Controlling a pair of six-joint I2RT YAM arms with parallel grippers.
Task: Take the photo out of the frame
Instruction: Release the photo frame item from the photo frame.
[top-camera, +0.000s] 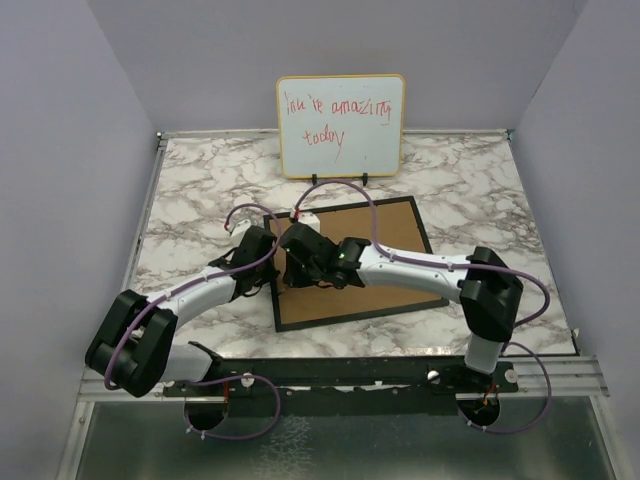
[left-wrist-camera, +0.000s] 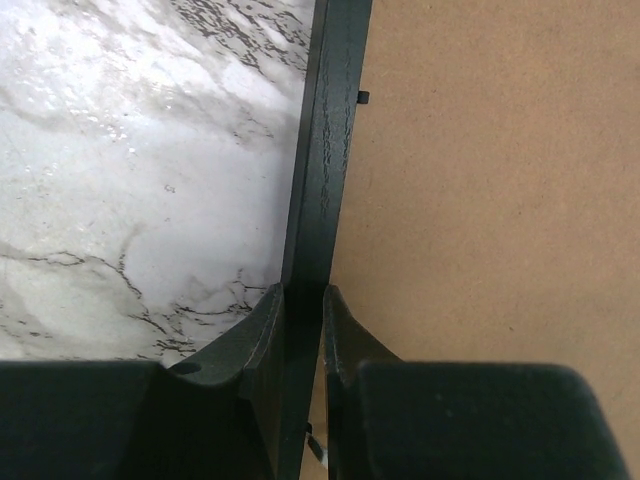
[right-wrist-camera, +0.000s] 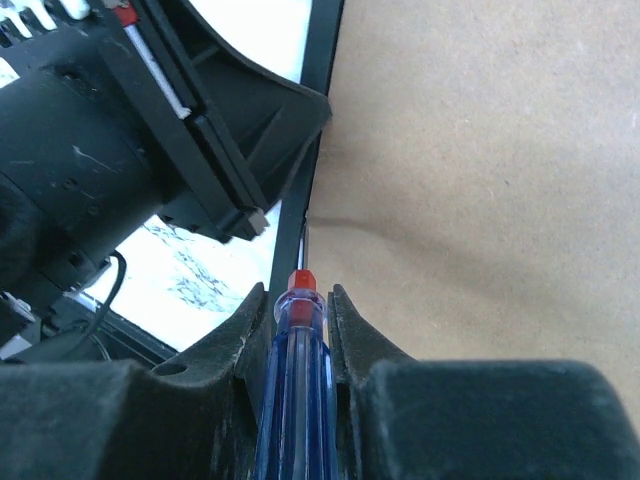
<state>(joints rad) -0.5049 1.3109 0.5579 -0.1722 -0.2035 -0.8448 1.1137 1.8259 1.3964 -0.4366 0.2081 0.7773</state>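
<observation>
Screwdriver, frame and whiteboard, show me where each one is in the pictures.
screwdriver (right-wrist-camera: 293, 385): right wrist view, on its blue handle between the claw fingers.
frame (left-wrist-camera: 328, 150): left wrist view, on its black edge rail.
whiteboard (top-camera: 342, 125): top external view, on the white writing surface.

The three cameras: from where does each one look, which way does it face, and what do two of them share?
Top external: above and behind the bases, looking down at the table, frame and whiteboard; both arms show.
Left wrist: looks down along the left gripper, shut on the frame's black edge.
Right wrist: looks past the right gripper, holding a screwdriver; the left arm shows too.
Both wrist views share the frame's brown back.
</observation>
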